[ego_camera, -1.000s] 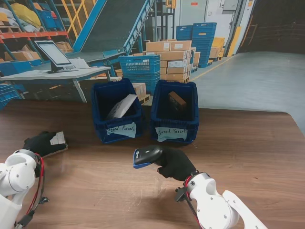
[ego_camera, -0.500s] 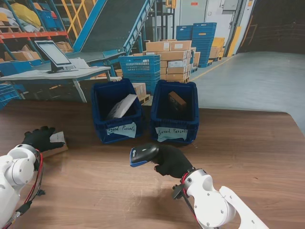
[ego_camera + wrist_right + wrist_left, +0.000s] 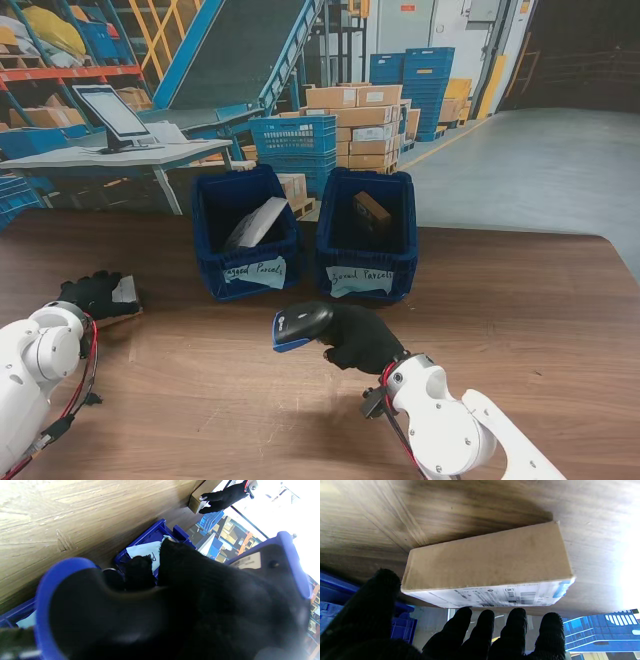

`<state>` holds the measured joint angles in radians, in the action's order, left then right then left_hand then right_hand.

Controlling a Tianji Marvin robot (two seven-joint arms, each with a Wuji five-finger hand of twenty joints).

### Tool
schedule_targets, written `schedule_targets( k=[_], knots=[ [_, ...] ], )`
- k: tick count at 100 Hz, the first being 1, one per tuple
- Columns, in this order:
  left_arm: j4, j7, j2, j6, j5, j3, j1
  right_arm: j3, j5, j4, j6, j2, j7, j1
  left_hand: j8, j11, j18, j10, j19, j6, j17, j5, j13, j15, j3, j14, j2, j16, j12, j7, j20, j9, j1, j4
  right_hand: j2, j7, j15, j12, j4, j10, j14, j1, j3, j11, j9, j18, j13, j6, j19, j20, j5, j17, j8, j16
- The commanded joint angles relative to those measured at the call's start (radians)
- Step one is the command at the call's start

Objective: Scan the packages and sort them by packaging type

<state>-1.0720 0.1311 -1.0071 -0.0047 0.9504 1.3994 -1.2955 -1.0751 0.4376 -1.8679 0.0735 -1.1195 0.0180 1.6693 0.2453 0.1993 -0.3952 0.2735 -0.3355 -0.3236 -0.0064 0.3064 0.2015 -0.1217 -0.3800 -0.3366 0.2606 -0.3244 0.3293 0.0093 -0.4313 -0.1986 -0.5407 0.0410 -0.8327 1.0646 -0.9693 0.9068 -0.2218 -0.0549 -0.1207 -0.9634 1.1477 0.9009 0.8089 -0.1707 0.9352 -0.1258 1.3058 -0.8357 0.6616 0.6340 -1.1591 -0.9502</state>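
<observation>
from the stand you are seeing the right hand (image 3: 362, 338) gripping the scanner (image 3: 300, 326) over the bench (image 3: 520, 330), and the left hand (image 3: 95, 295) lying on the cardboard box (image 3: 124, 291) at the far left. in the left wrist view its fingers (image 3: 485, 627) are spreading beside the box's label, not clasping it.

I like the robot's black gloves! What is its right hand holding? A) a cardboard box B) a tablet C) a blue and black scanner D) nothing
C: the right hand is wrapped around the blue and black scanner, held above the table.
</observation>
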Motion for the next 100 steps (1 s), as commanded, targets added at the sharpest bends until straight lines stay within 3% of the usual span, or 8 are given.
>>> schedule_targets(
  k=[1,33,56,100],
  knots=[
    [0.001,0.033,0.001,-0.003,-0.002,-0.010,0.004,-0.002,-0.002,-0.011,0.000,-0.004,-0.016,0.006,0.003,-0.025,0.007,0.003,0.037,-0.016,-0.019,-0.009,-0.041,0.012,0.006,0.023,-0.030,0.013,-0.005,0.001,0.014,0.044,0.029,-0.012,0.049,0.026,-0.014,0.006,0.012,-0.019,-0.016,-0.092,0.091,-0.006,0.015,0.006,0.017,-0.042,0.032,-0.015,0.066,0.016,-0.020,-0.016],
    [-0.038,0.070,-0.005,0.006,-0.060,0.014,-0.064,-0.018,-0.004,-0.021,-0.003,-0.002,-0.023,0.017,0.006,-0.017,0.004,0.005,0.037,-0.013,-0.017,0.032,-0.035,0.012,0.000,0.015,-0.035,0.015,0.005,0.012,0.018,0.035,0.021,-0.019,0.048,0.026,-0.013,0.006,0.012,-0.019,-0.016,-0.092,0.091,-0.006,0.015,0.005,0.016,-0.042,0.032,-0.015,0.066,0.015,-0.020,-0.016],
    [-0.136,0.086,-0.018,0.064,-0.103,0.055,-0.147,-0.015,-0.008,-0.011,-0.020,-0.005,-0.010,0.015,0.006,0.016,-0.001,0.014,0.037,-0.014,-0.016,0.038,-0.034,0.013,-0.019,0.008,-0.029,0.016,0.016,0.012,0.022,0.025,0.025,-0.019,0.049,0.026,-0.014,0.006,0.012,-0.019,-0.017,-0.092,0.091,-0.006,0.015,0.003,0.016,-0.042,0.031,-0.015,0.066,0.014,-0.020,-0.017],
    [-0.254,0.077,-0.034,0.156,-0.130,0.095,-0.194,-0.011,-0.017,-0.003,-0.027,-0.011,0.013,0.012,0.005,-0.006,-0.007,0.009,0.043,-0.027,-0.017,0.018,-0.031,0.015,-0.050,0.000,-0.024,0.014,-0.006,0.005,0.021,0.034,0.040,-0.017,0.049,0.025,-0.013,0.006,0.012,-0.020,-0.015,-0.093,0.090,-0.007,0.014,0.005,0.016,-0.041,0.032,-0.016,0.065,0.015,-0.020,-0.017]
  ],
)
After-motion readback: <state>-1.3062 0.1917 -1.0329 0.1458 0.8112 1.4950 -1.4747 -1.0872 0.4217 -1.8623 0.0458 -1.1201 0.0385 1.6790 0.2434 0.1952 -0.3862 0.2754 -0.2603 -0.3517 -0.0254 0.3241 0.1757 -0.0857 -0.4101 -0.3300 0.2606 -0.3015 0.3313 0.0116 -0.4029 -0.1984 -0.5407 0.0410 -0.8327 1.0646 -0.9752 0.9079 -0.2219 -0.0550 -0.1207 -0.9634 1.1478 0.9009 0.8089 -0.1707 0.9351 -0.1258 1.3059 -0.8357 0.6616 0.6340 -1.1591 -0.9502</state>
